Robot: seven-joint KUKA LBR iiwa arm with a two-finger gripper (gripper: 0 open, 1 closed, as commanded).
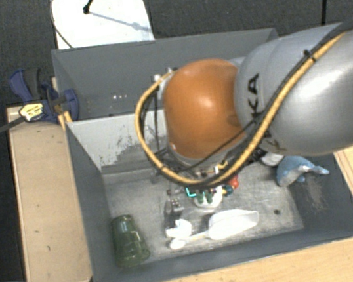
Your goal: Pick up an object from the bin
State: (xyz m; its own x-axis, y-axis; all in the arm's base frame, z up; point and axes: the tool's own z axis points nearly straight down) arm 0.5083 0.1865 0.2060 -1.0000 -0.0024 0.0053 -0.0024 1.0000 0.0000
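My gripper (205,197) hangs low over the middle of the bin floor, mostly hidden under the orange cover. Just in front of it lies a white plastic scoop (232,222) on its side, its handle pointing left. At the handle's left end sits a small white crumpled piece (177,231). A small red thing (234,184) peeks out at the gripper's right side.
A dark green cup (127,240) lies upside down in the near left corner. A blue toy fish (296,168) rests near the right wall, partly under the arm. The arm covers the back and right of the bin.
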